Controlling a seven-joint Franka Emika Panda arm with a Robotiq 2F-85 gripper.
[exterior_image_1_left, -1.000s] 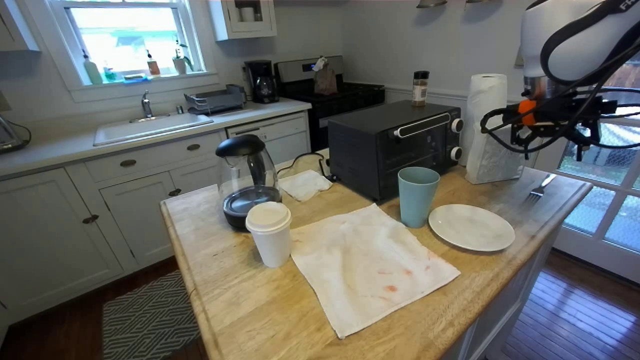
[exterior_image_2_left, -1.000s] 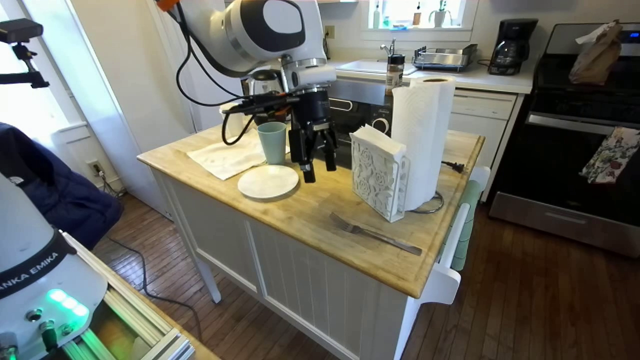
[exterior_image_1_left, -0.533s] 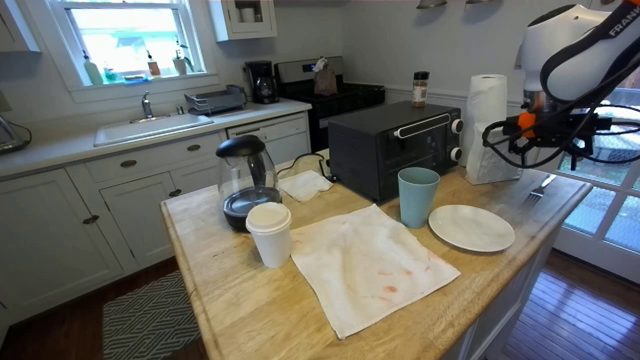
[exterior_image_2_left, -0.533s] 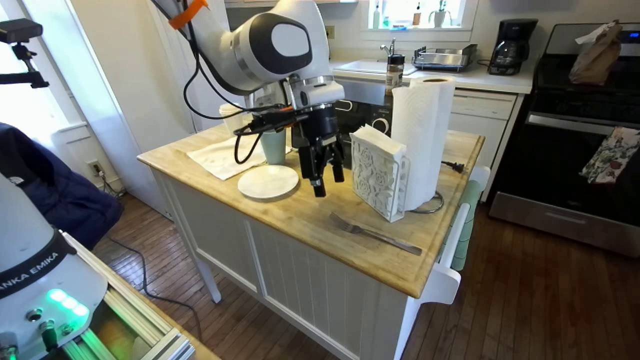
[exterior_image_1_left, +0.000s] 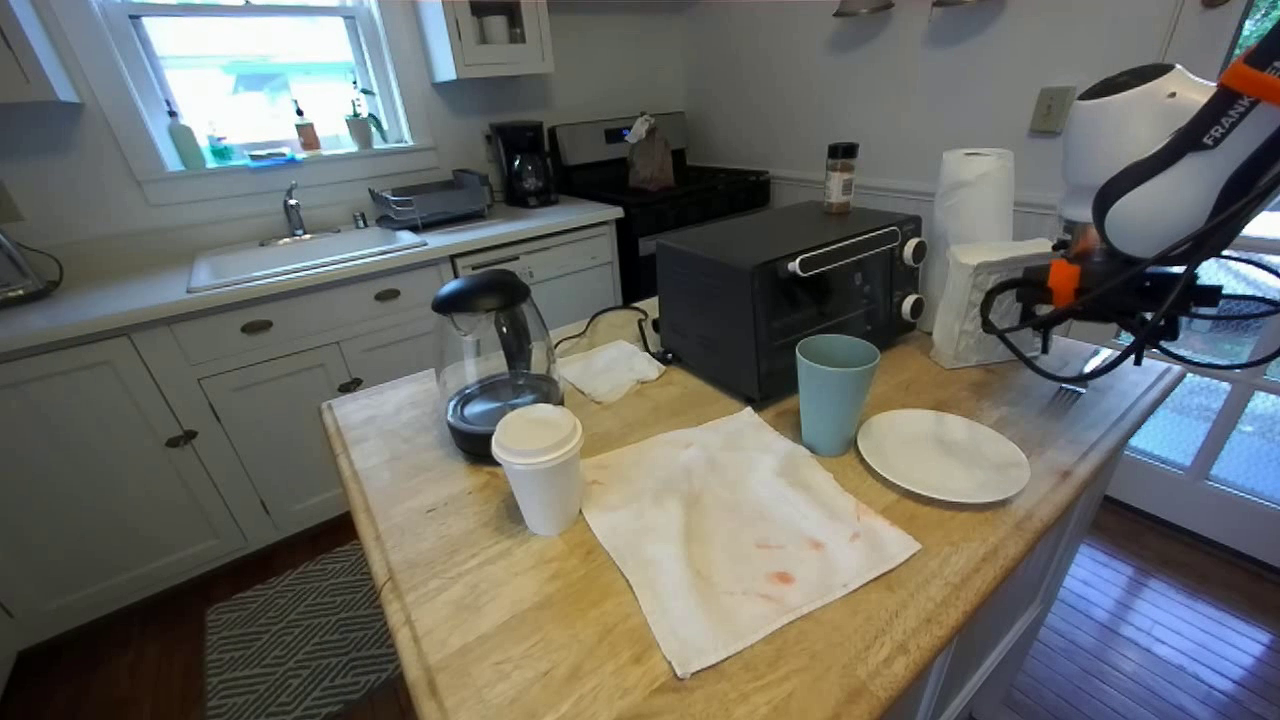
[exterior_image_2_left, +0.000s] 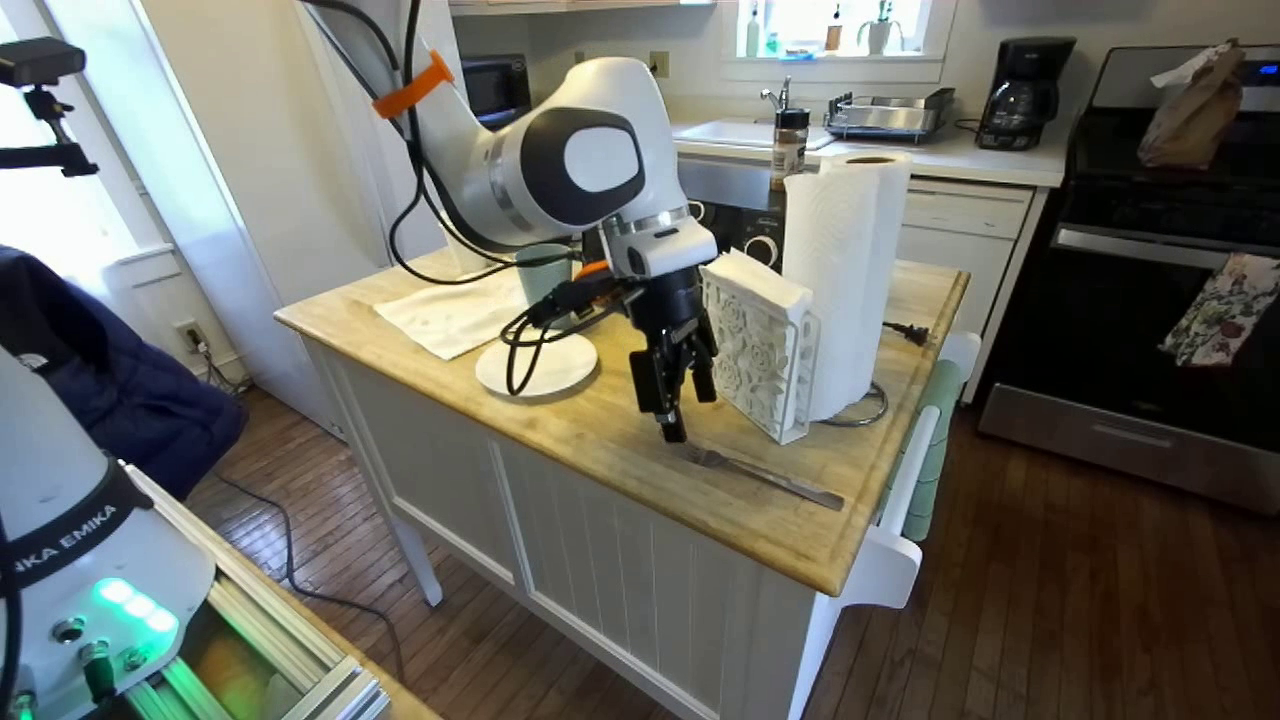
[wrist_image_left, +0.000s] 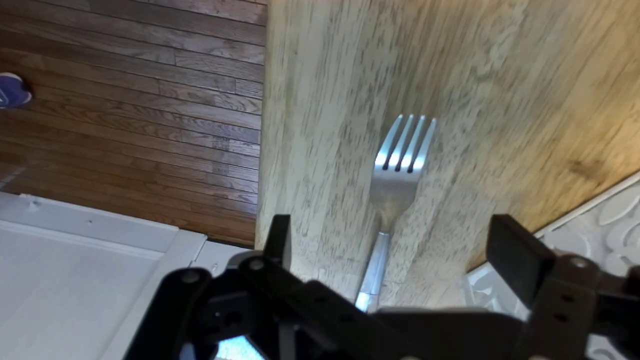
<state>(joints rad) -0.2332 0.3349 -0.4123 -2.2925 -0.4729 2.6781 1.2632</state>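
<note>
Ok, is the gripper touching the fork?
Apart: in the wrist view, the gripper is open, and bare table shows between the fork and both fingertips.

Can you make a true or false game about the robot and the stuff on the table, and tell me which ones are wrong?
1. The silver metal fork lies on the light-brown wooden tabletop. True.
2. The black two-fingered gripper is open. True.
3. The gripper is holding the fork up in the air. False: it holds nothing.
4. The tall blue-green cup stands beside the round white plate. True.
5. The fork rests on the plate. False: they lie apart.
</note>
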